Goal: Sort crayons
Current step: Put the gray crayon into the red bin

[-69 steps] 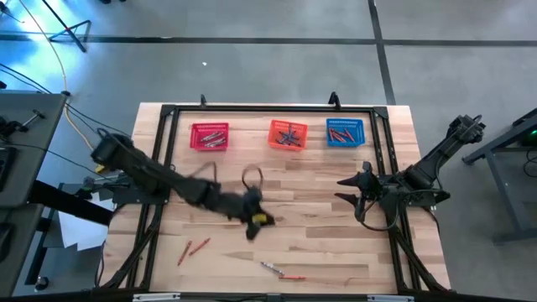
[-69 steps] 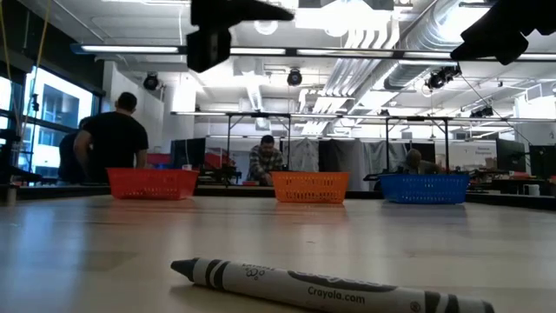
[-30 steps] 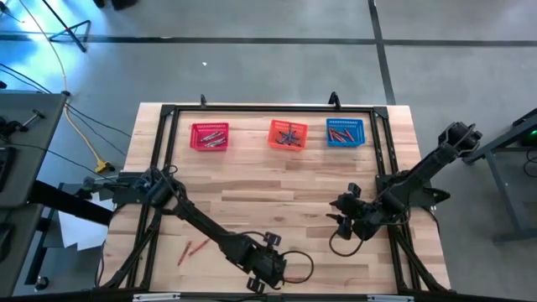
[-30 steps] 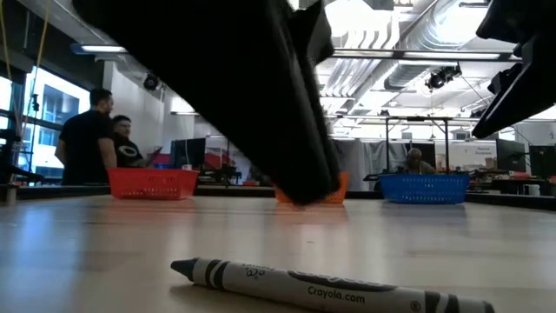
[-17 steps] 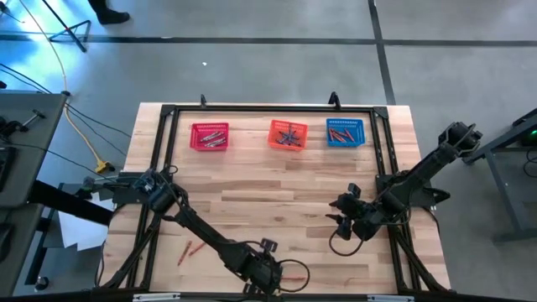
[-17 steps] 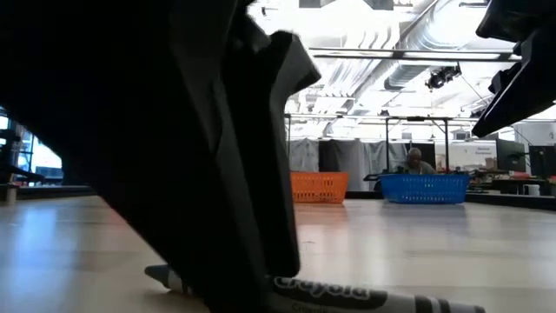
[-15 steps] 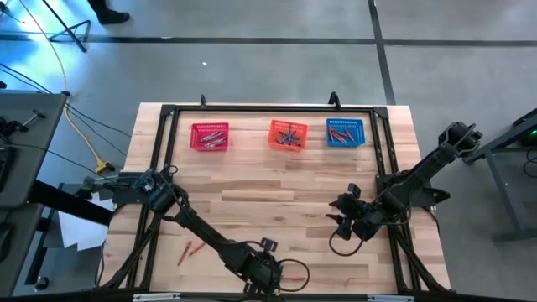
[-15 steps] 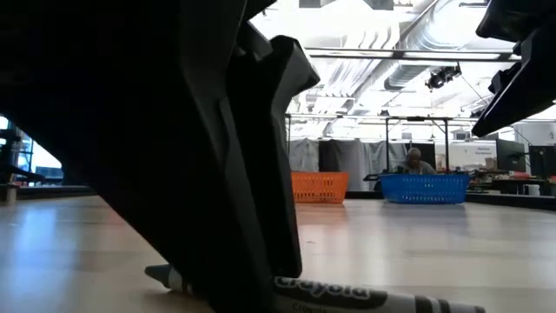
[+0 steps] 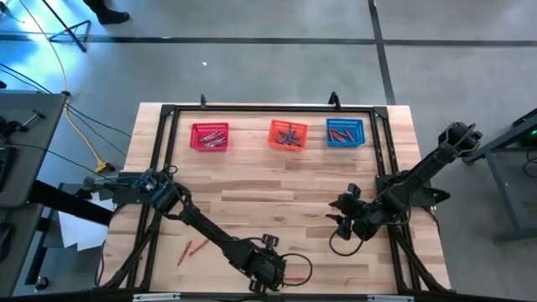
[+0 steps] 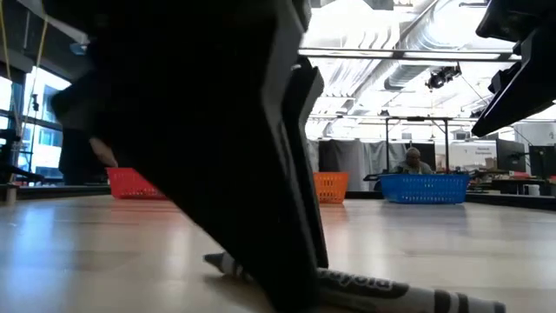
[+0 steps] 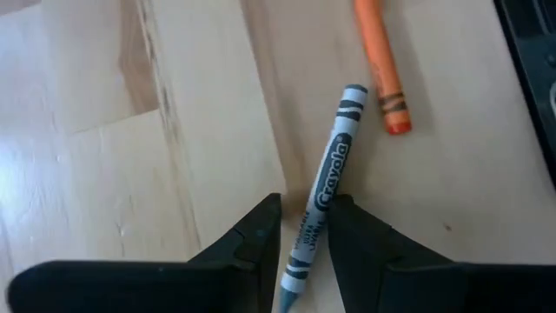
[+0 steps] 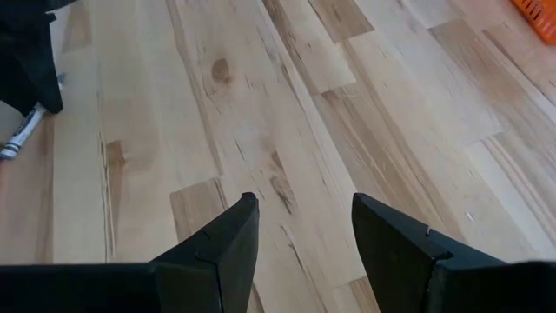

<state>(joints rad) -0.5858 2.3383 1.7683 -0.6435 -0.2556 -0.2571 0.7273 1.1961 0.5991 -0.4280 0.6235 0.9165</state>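
My left gripper [image 9: 270, 273] is down at the table's near edge, closing on a grey crayon [image 11: 323, 178] that lies on the wood; it fills the low view [image 10: 261, 174], with the crayon [image 10: 400, 289] under it. An orange crayon [image 11: 380, 65] lies just beyond the grey one. Two red crayons [image 9: 193, 247] lie at the near left. My right gripper [image 12: 300, 217] is open and empty above the table's right half [image 9: 344, 216]. Red [image 9: 210, 136], orange [image 9: 288, 134] and blue [image 9: 345, 132] baskets at the far edge hold more crayons. My left gripper is about to pinch the grey crayon's two long sides [image 11: 304, 228] between its two fingers [image 11: 261, 230], near the crayon's pointed end. The fingers come from above, pointing down, and close across the crayon. The crayon's blunt end [image 11: 352, 96] sticks out ahead, and it lies about level at the table top.
A black frame rail [image 9: 268, 109] runs around the table's edge. People are in the room behind the table [image 10: 415, 161]. Bare wood lies between the two grippers and the baskets.
My left gripper has come down near the table's near edge onto the grey crayon. The crayon has slid a little toward the table's right and turned slightly. My right arm has come down and a little sideways.
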